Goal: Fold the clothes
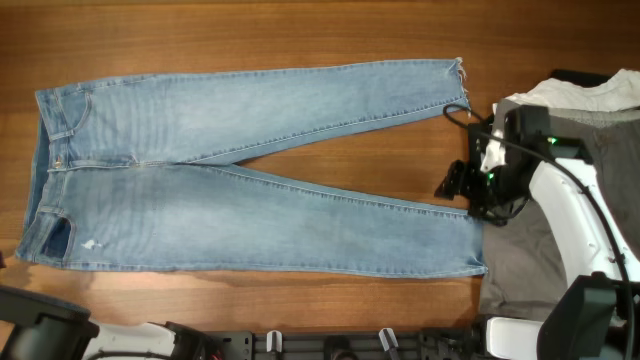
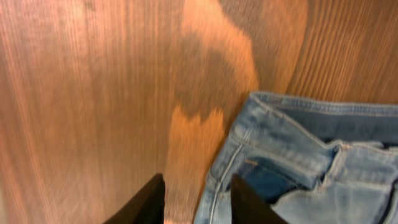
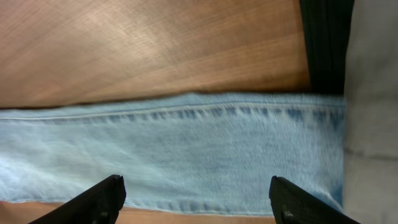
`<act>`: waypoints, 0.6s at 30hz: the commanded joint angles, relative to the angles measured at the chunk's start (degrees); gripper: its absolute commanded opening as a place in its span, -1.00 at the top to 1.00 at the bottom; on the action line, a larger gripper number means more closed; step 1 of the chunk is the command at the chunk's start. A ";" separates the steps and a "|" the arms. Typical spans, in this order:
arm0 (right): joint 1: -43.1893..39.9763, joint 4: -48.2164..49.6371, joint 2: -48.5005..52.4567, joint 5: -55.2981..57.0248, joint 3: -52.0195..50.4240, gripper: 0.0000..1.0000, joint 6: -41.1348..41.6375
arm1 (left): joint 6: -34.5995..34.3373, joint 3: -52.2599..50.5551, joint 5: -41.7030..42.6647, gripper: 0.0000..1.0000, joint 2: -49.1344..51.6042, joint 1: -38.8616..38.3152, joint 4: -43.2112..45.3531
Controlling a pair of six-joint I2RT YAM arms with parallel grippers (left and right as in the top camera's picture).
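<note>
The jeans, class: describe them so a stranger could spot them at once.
On the wooden table, the jeans lie flat across most of it, legs splayed in a V. Unlike the grey trousers and white garment heaped at one end, they are light blue denim with frayed hems.

Bare table point(image 1: 300, 30) rings the jeans point(image 1: 250, 210); grey trousers point(image 1: 520, 265) crowd the hems, perhaps touching.

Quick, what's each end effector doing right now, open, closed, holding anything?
Left end effector: open, holding nothing, by the waistband of the jeans.
Right end effector: open wide, holding nothing, over a jeans leg.
</note>
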 commanded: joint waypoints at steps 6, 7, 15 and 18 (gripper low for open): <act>0.24 1.60 0.22 -2.16 -5.42 -0.57 2.43 | 5.70 -2.99 6.60 -0.06 10.86 -1.36 9.86; 0.24 1.75 0.22 -2.21 -5.42 -0.57 3.30 | 5.73 -2.99 7.61 -0.12 12.63 -2.01 10.58; 0.24 -0.26 0.22 -3.02 -5.66 -0.57 3.26 | 8.70 -2.99 10.36 0.92 16.98 -4.72 16.04; 0.24 -1.18 0.24 1.22 -8.68 -0.34 11.74 | 8.70 -2.99 10.34 0.92 16.98 -4.70 14.75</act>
